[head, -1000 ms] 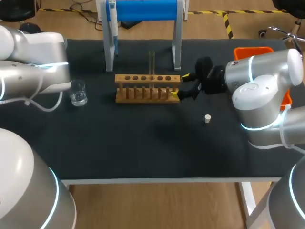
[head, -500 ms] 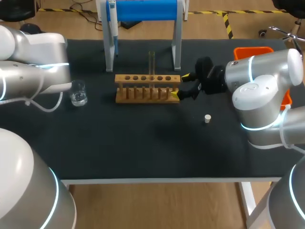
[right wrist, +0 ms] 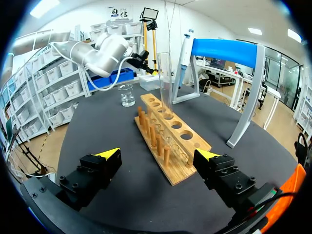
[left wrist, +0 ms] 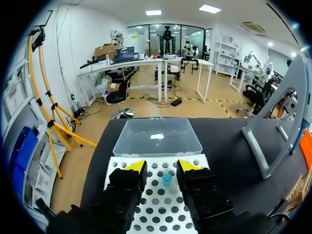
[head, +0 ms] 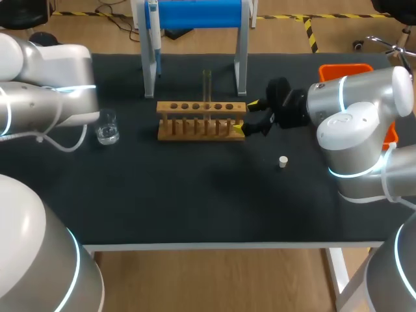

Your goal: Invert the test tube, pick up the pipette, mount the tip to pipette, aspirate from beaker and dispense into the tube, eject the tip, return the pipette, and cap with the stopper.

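Observation:
A glass test tube (head: 207,84) (right wrist: 164,80) stands upright in the wooden rack (head: 201,120) (right wrist: 168,136). My right gripper (head: 250,117) (right wrist: 158,155) is open wide at the rack's right end, one finger on each side, touching nothing that I can see. The pipette (head: 154,26) (right wrist: 183,53) hangs on the blue stand (head: 198,13). The beaker (head: 106,127) (right wrist: 126,95) stands left of the rack. A white stopper (head: 283,161) lies in front of the right arm. My left gripper (left wrist: 162,168) hovers open over a white tip rack (left wrist: 146,204), with a blue tip (left wrist: 167,179) just ahead between its fingers.
An orange bin (head: 344,70) sits at the table's back right, behind my right arm. A clear plastic box (left wrist: 157,136) lies ahead of the tip rack. The blue stand's grey legs (head: 149,71) rise just behind the wooden rack.
My left arm has edged slightly down. The right arm, rack, tube and stopper have not moved.

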`<state>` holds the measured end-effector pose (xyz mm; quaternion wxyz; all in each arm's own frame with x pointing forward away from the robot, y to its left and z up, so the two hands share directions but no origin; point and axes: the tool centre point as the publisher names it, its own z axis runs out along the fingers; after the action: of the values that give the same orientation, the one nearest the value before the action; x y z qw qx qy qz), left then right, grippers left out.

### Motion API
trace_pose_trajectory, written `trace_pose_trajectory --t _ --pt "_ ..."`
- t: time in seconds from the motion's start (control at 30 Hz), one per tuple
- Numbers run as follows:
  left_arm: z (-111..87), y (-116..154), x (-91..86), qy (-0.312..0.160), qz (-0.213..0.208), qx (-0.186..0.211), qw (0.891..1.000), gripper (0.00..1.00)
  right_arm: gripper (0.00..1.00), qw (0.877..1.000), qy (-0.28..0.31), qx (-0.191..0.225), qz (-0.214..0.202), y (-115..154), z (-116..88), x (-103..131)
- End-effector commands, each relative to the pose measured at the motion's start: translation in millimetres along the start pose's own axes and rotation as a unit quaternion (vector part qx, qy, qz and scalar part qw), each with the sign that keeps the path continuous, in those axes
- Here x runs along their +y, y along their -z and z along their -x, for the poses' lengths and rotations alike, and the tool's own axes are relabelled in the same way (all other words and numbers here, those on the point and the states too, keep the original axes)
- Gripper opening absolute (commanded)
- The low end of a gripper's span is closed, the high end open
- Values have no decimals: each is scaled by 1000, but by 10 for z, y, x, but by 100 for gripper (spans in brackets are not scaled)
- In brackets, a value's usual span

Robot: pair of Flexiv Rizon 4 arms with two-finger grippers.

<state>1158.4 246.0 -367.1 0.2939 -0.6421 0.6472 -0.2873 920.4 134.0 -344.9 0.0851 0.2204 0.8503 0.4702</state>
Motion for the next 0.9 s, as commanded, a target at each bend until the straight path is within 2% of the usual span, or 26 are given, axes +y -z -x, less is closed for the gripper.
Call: trace_pose_trajectory --t 0.03,0.13,0.2,0.3,0.43,0.87,0.9 --pt "11 -49 -20 0 6 0 1000 34 100 1000 0 1 0 10 3 -5" --pt "18 -54 -10 1 8 0 1000 24 100 1000 0 1 0 10 3 -5" --pt "19 -56 -5 1 9 -1 1000 22 100 1000 0 1 0 10 3 -5" --pt "21 -60 4 1 10 -1 1000 9 100 1000 0 1 0 10 3 -5" --pt "27 -64 12 2 11 -2 1000 0 100 1000 0 1 0 10 3 -5" --pt "22 -49 14 2 10 -3 1000 0 100 1000 0 1 0 10 3 -5" --pt "21 -48 15 2 10 -3 1000 9 100 1000 0 1 0 10 3 -5"
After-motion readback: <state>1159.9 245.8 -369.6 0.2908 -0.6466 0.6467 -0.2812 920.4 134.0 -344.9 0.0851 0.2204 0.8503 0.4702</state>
